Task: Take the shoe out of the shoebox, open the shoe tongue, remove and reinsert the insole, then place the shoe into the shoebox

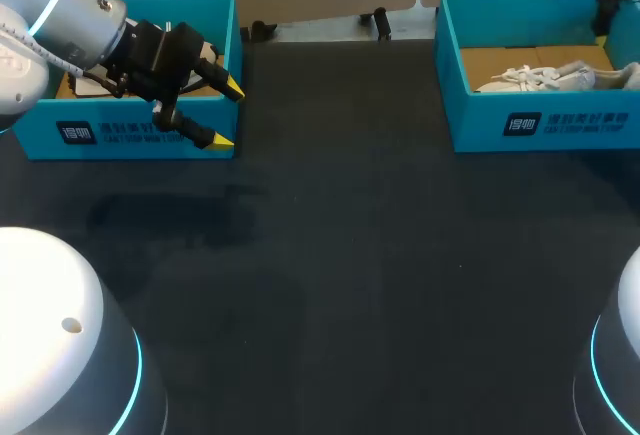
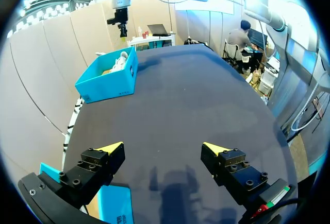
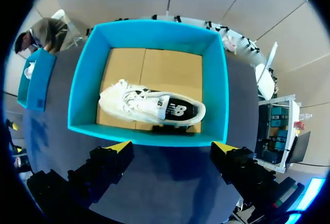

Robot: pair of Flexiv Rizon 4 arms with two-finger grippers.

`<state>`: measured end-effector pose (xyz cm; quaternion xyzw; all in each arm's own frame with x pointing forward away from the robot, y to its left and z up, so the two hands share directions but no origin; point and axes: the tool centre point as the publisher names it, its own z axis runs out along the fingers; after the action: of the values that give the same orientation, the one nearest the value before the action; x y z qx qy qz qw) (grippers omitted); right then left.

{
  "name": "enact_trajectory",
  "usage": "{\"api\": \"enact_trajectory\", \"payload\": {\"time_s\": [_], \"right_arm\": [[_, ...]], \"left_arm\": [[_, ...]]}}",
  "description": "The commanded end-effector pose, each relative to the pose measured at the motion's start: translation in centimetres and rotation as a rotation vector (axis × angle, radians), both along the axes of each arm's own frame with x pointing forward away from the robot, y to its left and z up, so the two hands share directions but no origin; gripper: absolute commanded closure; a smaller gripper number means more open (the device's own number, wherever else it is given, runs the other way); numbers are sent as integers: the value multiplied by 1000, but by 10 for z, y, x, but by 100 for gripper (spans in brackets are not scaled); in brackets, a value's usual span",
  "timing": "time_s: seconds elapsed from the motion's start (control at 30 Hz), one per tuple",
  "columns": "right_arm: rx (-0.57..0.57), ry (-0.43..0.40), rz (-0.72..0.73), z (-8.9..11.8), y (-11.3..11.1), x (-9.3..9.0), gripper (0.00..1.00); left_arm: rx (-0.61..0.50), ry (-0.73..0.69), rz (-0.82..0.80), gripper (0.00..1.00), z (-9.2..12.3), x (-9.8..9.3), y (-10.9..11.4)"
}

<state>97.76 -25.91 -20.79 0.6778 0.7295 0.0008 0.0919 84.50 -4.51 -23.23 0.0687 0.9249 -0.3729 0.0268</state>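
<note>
The dark cloth-covered table (image 1: 340, 255) carries two teal cardboard shoeboxes, well apart. The one on the right (image 1: 540, 120) is the working one, and the white lace-up sneaker (image 3: 149, 105) rests on its brown cardboard floor, apparently upright on its sole, stretched along the wall nearest the right gripper and close against it. The other teal box (image 1: 130, 140) sits at the left. The right gripper (image 3: 171, 146) hovers above the near wall of the shoe's box with its yellow-tipped fingers spread wide and nothing between them. The left gripper (image 1: 229, 115) hangs over the near corner of the left box, equally wide open and empty. The step in hand looks like lifting the shoe out. To do it well, the right arm should come forward past the wall before descending, so neither finger lands on the cardboard rim. The fingers should straddle the shoe across its narrow width near the collar, avoid the loose laces, and lift straight up so the light box is not dragged along.
</note>
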Motion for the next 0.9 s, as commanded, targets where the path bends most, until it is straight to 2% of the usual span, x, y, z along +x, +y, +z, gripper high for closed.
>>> {"api": "enact_trajectory", "payload": {"time_s": [0.03,0.17,0.37,0.47,0.5,0.7,0.77,0.9], "right_arm": [[9,-12,6,11,10,-20,0],[24,-15,17,15,21,-30,0],[46,-15,35,10,35,-46,0],[70,26,49,6,40,-55,0],[43,25,29,5,40,-56,0],[43,25,29,5,40,-56,0],[43,25,29,5,40,-56,0],[43,25,29,5,40,-56,0]], "left_arm": [[2,-1,0,0,0,-1,0],[2,-1,0,0,0,-1,0],[2,-1,0,0,0,-1,0],[2,-1,0,0,0,-1,0],[2,-1,0,0,0,-1,0],[2,-1,0,0,0,-1,0],[19,-45,-73,0,5,2,7],[92,-221,-270,0,21,16,26]]}}
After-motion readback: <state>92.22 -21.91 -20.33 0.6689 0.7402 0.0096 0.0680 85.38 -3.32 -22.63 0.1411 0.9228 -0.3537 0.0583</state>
